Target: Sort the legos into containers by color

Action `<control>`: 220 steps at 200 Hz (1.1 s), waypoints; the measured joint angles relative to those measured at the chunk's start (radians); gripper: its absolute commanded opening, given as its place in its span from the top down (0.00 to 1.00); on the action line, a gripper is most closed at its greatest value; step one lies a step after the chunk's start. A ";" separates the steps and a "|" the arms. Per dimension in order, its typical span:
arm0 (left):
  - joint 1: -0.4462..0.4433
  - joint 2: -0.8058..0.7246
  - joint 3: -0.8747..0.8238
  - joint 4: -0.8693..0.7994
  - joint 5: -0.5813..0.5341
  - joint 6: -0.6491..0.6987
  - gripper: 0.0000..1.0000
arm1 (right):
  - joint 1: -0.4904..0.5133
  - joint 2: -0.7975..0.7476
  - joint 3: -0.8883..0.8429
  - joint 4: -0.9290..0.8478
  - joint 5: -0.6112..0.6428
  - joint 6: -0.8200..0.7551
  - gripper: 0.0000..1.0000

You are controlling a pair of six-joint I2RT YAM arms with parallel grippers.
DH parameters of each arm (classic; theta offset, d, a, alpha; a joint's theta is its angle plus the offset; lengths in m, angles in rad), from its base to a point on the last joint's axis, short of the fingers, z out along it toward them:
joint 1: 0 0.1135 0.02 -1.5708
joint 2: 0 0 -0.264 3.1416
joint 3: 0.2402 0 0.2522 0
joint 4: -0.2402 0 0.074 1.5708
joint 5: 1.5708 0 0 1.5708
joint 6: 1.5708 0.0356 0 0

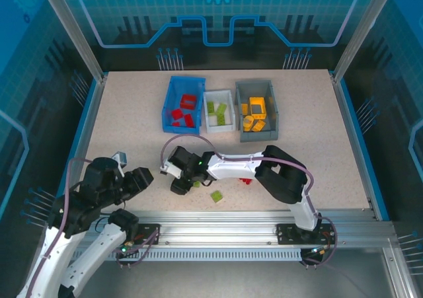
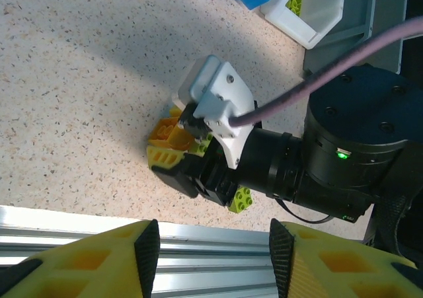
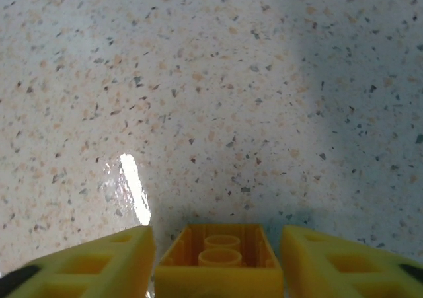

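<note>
Three bins sitting side by side at far side of table. Blue bin (image 1: 168,106) holding red bricks (image 1: 188,102), white bin (image 1: 220,129) holding green bricks (image 1: 220,110), grey bin (image 1: 272,108) holding yellow bricks (image 1: 256,106). Near front edge: yellow brick (image 3: 218,258) lying hollow side up, loose green brick (image 1: 216,195) lying alone, loose red brick (image 1: 246,180) lying a bit further right.

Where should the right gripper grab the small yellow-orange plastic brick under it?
By its two long side walls, coming down at a slant. The yellow-orange brick lies flat on the table, hollow underside up, lengthwise between the fingers of the right gripper, so those flat walls face them.
</note>
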 measured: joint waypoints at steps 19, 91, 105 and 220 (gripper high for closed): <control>0.000 0.004 0.000 0.003 0.005 0.000 0.49 | 0.000 0.000 -0.001 -0.004 0.001 0.009 0.62; 0.000 0.164 0.006 0.191 0.128 0.004 0.46 | -0.083 -0.376 -0.162 -0.023 0.104 0.087 0.67; -0.002 0.263 0.023 0.264 0.163 0.004 0.46 | -0.167 -0.507 -0.181 -0.039 0.149 0.113 0.67; -0.372 0.954 0.373 0.731 0.082 0.087 0.47 | -0.767 -0.270 0.020 -0.229 0.229 0.276 0.66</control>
